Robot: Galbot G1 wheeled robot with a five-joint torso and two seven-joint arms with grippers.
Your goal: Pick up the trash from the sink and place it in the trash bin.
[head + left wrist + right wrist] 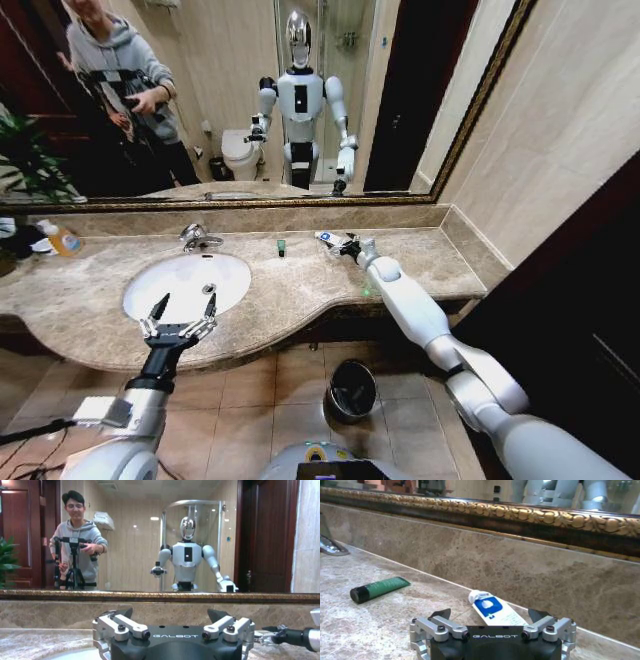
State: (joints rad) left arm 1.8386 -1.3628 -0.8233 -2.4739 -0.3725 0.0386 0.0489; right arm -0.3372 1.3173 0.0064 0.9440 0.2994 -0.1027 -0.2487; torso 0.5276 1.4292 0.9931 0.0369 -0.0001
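At the marble counter (300, 290), our right pincer (345, 245) reaches toward one o'clock, jaws spread wide around a blue-white tube (492, 609) lying flat just before the backsplash. A green tube with a black cap (377, 589) rests on the counter at twelve o'clock, near the chrome faucet (197, 237). Our left pincer (180, 315) hovers wide open over the white sink (230, 275) at eleven o'clock. The black trash bin (352, 390) stands on the floor below.

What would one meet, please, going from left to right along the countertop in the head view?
Soap bottle → faucet → green-black tube → blue-white tube, with the right tool at it.
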